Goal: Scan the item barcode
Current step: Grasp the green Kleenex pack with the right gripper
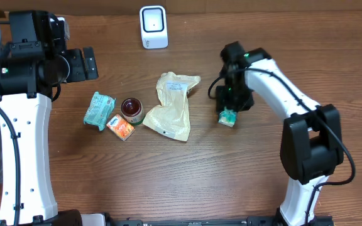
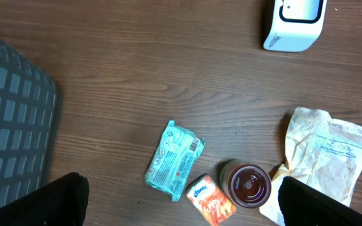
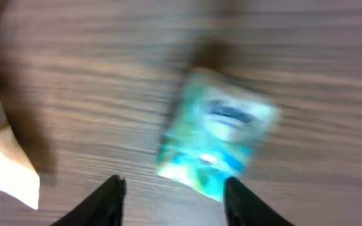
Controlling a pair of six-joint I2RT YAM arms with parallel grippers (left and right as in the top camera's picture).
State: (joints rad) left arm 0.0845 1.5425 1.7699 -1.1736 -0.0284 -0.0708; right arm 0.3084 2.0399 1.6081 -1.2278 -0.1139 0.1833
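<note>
From overhead: right claw (image 1: pixel 230 112) low at the wooden table (image 1: pixel 231 182), directly above a small teal packet (image 1: pixel 227 117) and hiding most of it; not clear from there whether spread or pinching. From the right wrist, smeared by motion, comes what overhead cannot give: black fingertips (image 3: pixel 113 194) parted, pinching nothing, with the packet flat on the wood just ahead of them, and a corner of tan pouch (image 3: pixel 8 179) off to one side. White scanner (image 1: pixel 153 26) well apart from this claw, beyond the pouch at the far edge, seen only from overhead and the left wrist. Left claw (image 2: pixel 181 210) spread wide and empty, its tips at the lower corners of its own view, held high. Below and ahead of it, in finer detail than from above: teal wipes pack (image 2: pixel 175 163), orange packet (image 2: pixel 211 202) touching a dark-lidded jar (image 2: pixel 249 185), and a plastic basket (image 2: pixel 11 125) off to the side.
</note>
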